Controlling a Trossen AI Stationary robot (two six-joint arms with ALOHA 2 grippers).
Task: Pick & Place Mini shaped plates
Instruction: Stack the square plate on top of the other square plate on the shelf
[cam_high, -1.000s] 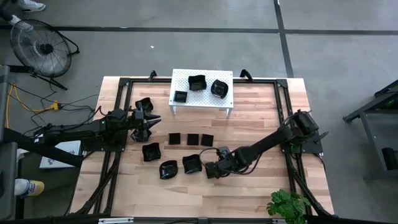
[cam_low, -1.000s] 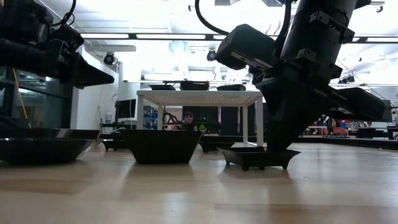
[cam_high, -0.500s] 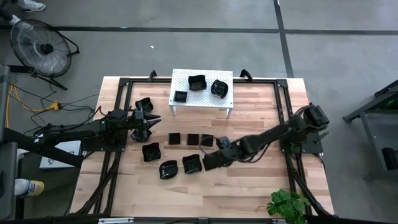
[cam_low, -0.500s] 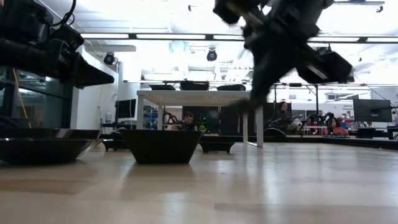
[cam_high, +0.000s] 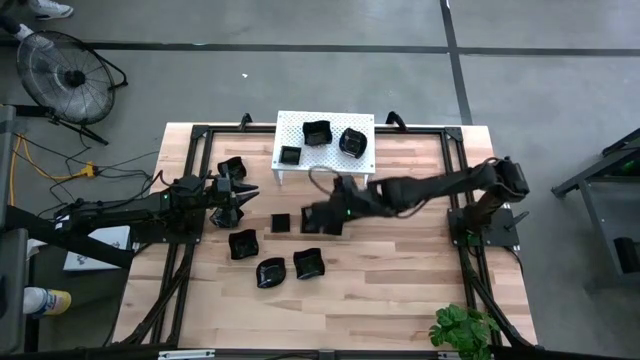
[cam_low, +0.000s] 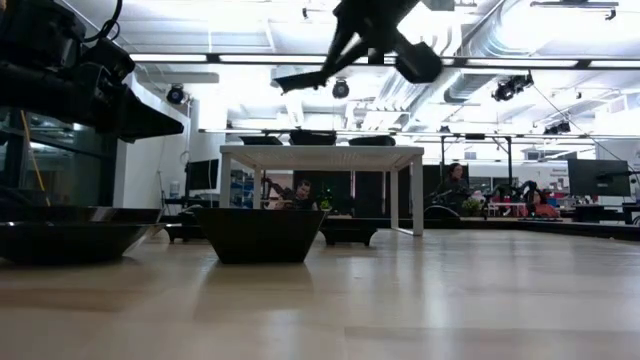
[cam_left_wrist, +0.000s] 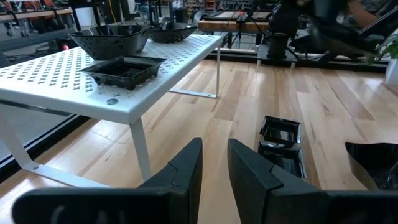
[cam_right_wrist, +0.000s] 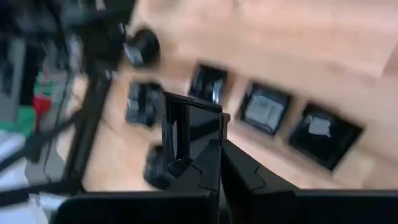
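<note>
one square plate (cam_right_wrist: 189, 134) in right hand (cam_right_wrist: 217, 155)

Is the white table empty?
No, the white table has three black dishes on top: two bigger ones and a small square one.

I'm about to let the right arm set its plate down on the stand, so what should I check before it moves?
1. Grip: right gripper is shut on the square plate. Ok.
2. Lift: in the low view the square plate hangs high above the table. Ok.
3. Space: the white stand carries three plates and has a bare patch at its front. Ok.
4. Path: left gripper sits at the table's left side, away from the stand, fingers empty. Ok.
5. Plate level in the fingers: cannot tell.
</note>
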